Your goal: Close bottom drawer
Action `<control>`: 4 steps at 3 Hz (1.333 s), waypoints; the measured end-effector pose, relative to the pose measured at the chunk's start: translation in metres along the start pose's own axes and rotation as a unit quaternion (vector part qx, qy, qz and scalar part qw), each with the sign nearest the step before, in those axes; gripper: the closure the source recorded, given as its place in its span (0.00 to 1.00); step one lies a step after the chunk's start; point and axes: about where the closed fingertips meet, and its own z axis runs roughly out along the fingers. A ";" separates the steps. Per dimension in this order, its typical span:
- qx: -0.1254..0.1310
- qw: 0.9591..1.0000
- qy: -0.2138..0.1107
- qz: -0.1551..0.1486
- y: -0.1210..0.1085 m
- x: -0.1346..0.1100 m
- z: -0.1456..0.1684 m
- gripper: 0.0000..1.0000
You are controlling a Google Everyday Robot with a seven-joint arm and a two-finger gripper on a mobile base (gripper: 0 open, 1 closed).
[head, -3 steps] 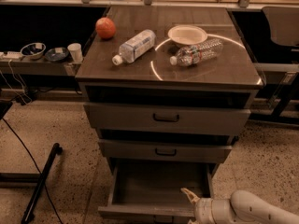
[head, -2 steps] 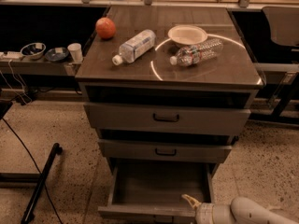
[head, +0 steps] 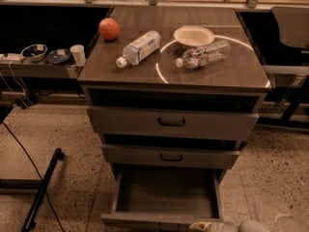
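The bottom drawer (head: 164, 192) of the grey-brown cabinet is pulled far out, its boxy interior bare. Its front panel (head: 159, 220) lies at the bottom edge of the view, and its handle just shows there. My gripper (head: 202, 225) is at the very bottom edge, right of centre, against the drawer's front rim, with the pale arm (head: 270, 224) trailing off to the right. The middle drawer (head: 170, 156) and top drawer (head: 172, 122) stick out slightly, each with a dark handle.
On the cabinet top (head: 227, 74) lie an orange ball (head: 109, 28), two plastic bottles (head: 139, 48) (head: 203, 54) and a white bowl (head: 193, 35). A side shelf (head: 29, 66) at left holds bowls and a cup. A black bar (head: 42, 188) lies on the floor at left.
My gripper and arm have dropped lower and slid toward the bottom edge, from inside the drawer's right front corner to its front rim. The drawer stays open.
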 end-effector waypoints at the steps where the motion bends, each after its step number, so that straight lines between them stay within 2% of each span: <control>1: 0.006 1.000 0.011 -0.018 -0.005 0.016 0.017 0.85; 2: 0.024 0.999 0.023 -0.024 -0.017 0.021 0.036 1.00; 3: 0.036 0.999 0.030 -0.022 -0.025 0.018 0.042 1.00; 4: 0.062 0.997 0.031 -0.014 -0.050 0.013 0.052 1.00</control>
